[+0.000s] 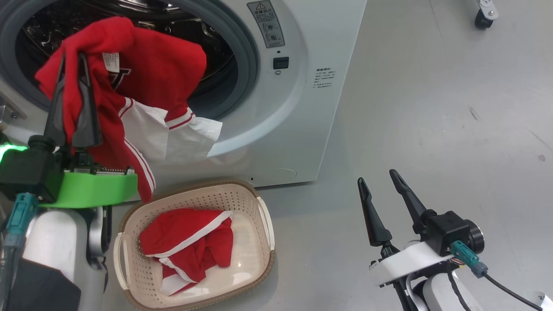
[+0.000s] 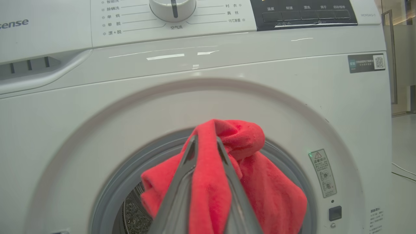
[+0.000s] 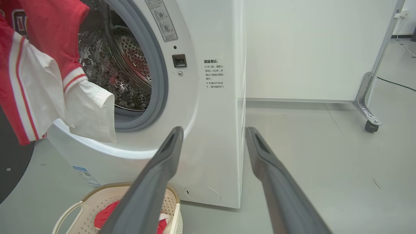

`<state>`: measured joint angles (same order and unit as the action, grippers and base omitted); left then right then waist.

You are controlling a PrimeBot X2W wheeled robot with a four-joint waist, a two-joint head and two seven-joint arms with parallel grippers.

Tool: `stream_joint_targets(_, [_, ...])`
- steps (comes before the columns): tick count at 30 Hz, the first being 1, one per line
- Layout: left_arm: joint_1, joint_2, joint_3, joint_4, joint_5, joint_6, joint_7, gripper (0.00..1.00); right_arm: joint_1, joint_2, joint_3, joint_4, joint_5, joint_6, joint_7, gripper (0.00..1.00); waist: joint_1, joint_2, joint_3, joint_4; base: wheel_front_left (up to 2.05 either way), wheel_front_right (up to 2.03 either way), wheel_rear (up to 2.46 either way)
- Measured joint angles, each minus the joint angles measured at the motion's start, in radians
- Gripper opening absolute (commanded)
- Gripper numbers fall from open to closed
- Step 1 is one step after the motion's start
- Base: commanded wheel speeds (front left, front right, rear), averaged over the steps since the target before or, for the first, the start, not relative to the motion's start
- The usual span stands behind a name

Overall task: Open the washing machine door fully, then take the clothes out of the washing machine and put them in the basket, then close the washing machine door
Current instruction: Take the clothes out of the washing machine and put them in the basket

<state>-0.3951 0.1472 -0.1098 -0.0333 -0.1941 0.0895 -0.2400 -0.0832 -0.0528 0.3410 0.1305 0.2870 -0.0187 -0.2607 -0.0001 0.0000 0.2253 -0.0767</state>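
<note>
Our left fingers (image 1: 88, 123) pinch just one fold of the clothes (image 1: 164, 65) — they could slip free short of the basket (image 1: 203, 185) — while our right fingers (image 1: 373, 216) stand open.

The clothes (image 1: 160, 65) are red, white-striped; the basket (image 1: 203, 196) cream, brown-rimmed.

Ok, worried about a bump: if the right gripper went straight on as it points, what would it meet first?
Likely the washing machine, its white front near the right edge. The right gripper has nothing before that, though depth is unclear.
</note>
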Motion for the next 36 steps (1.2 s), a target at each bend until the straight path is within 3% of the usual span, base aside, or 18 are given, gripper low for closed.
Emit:
stream_joint_targets(8, [0.111, -0.024, -0.020, -0.032, -0.002, 0.005, 0.031, 0.00, 0.017, 0.001, 0.000, -0.006, -0.008, 0.008, 0.000, 1.00, 0.0000, 0.0000, -0.019, 0.005, 0.00, 0.00, 0.00])
stream_joint_targets(20, [0.298, -0.068, -0.055, 0.065, -0.072, 0.011, 0.115, 0.00, 0.017, 0.001, 0.004, -0.037, -0.035, 0.017, 0.000, 1.00, 0.0000, 0.0000, 0.014, -0.008, 0.00, 0.00, 0.00])
stream_joint_targets(30, [0.300, -0.070, -0.050, 0.179, -0.088, 0.011, 0.142, 0.00, 0.007, 0.002, 0.013, -0.087, -0.041, 0.017, 0.000, 1.00, 0.0000, 0.0000, 0.114, -0.035, 0.00, 0.00, 0.00])
stream_joint_targets(36, [0.253, -0.065, 0.005, 0.242, -0.108, 0.011, 0.148, 0.00, -0.028, 0.002, 0.024, -0.115, -0.034, 0.015, 0.000, 1.00, 0.0000, 0.0000, 0.185, -0.057, 0.00, 0.00, 0.00])
